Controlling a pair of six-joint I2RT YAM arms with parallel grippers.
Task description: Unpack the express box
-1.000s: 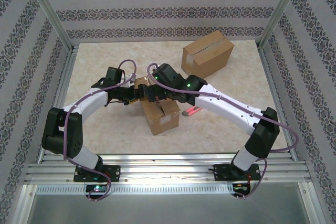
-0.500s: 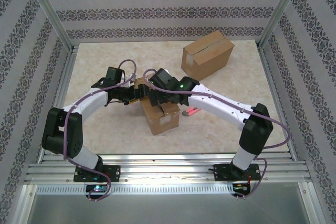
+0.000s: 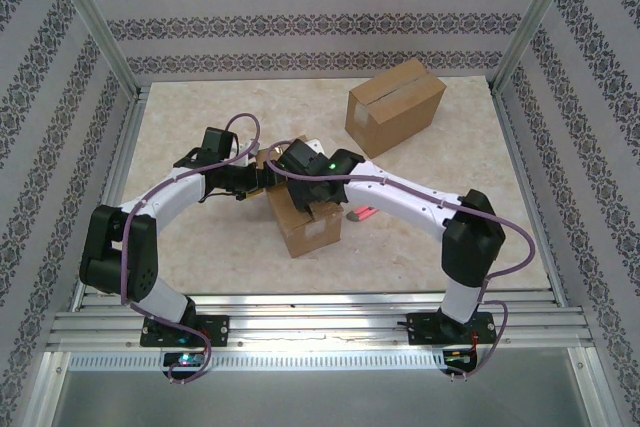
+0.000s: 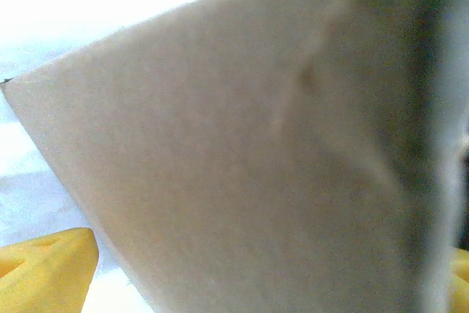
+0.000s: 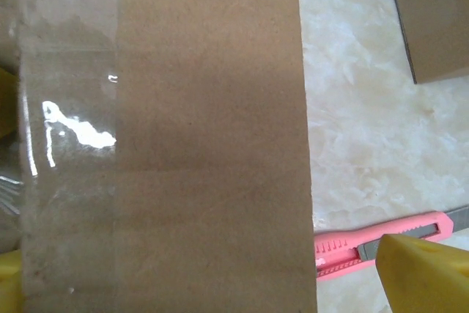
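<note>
The express box [image 3: 312,232] is a small brown carton lying in the middle of the marble table. Clear tape [image 5: 69,144] runs along its top in the right wrist view. My left gripper [image 3: 257,183] is at the box's left end, open, and its yellow fingertips [image 4: 44,269] stand wide with the cardboard face [image 4: 242,166] close between them. My right gripper [image 3: 292,185] hovers open over the box top [image 5: 212,144], and one yellow fingertip [image 5: 421,276] hangs past the box's right edge. Neither gripper clamps the cardboard.
A pink utility knife [image 3: 362,214] lies on the table just right of the box, also seen as the knife [image 5: 366,251] beside my right finger. A second, larger carton [image 3: 395,104] stands at the back right. Patterned walls and metal posts ring the table.
The right arm has turned and lowered its gripper over the box top. The left arm and the box have stayed put.
</note>
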